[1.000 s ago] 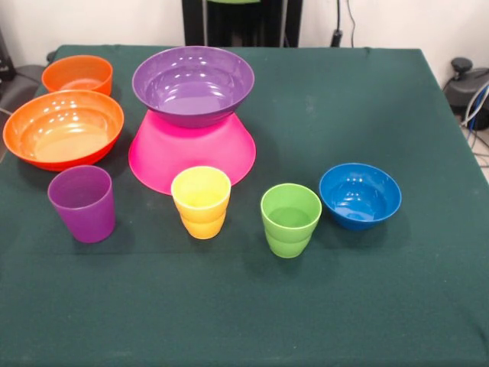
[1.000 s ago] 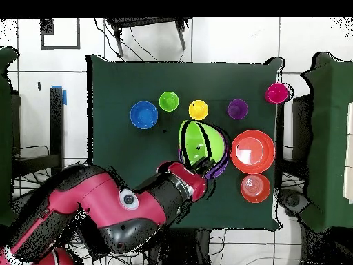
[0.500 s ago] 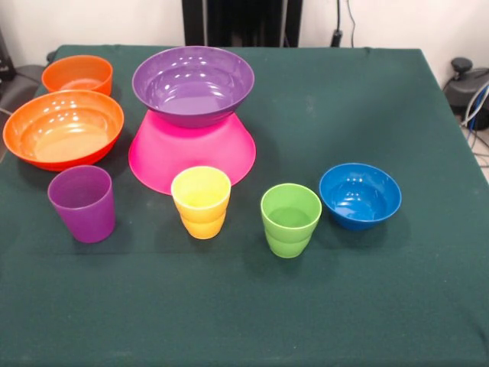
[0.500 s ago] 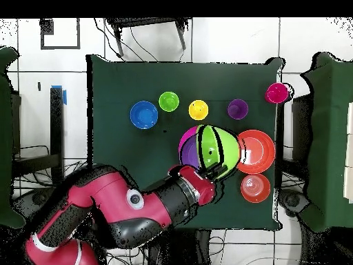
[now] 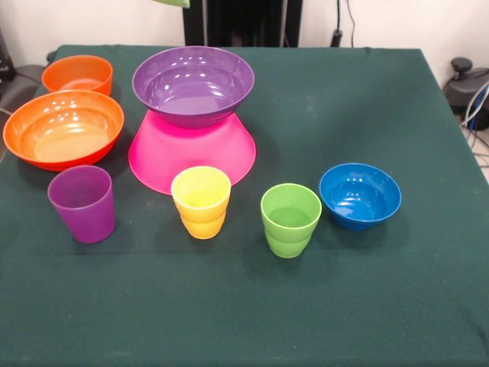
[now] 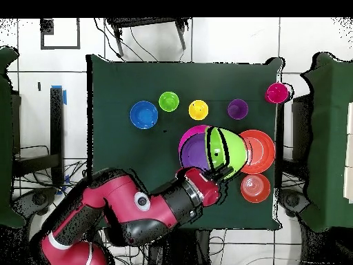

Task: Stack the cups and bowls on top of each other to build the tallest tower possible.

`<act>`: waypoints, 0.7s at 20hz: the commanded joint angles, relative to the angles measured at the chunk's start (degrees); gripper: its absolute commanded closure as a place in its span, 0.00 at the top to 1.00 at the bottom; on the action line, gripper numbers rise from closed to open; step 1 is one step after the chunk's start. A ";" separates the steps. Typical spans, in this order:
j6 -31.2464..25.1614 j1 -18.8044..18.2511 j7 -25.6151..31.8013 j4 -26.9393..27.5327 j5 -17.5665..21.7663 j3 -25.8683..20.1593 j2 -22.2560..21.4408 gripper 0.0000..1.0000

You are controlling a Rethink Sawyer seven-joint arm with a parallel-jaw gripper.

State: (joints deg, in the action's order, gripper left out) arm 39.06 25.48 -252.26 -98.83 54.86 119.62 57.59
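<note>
2 bowls are stacked on the tabletop [image 5: 428, 115]: the pink bowl [image 5: 191, 153] is inverted, with the purple bowl [image 5: 192, 82] upright on it. Above them, the lime green bowl [image 6: 224, 152] is gripped at its rim by the gripper [image 6: 219, 170]. 3 cups [image 5: 203, 201] are lined up in front.

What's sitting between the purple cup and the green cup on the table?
The yellow cup stands between the purple cup and the green cup, apart from both. The front view shows it; the overhead view agrees.

Purple bowl [image 5: 192, 82] on pink bowl [image 5: 191, 151]
</note>
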 commanded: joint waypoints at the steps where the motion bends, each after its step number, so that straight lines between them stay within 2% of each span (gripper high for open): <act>1: -9.02 1.05 -19.74 5.79 -3.53 -6.77 3.29 0.00; 8: -15.96 2.32 -19.38 7.02 -3.05 -11.43 3.09 0.00; 14: -22.81 4.41 -18.83 9.08 -1.91 -17.82 0.67 0.00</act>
State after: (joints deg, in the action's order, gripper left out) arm 23.59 28.31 -252.26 -98.81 53.95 111.72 58.45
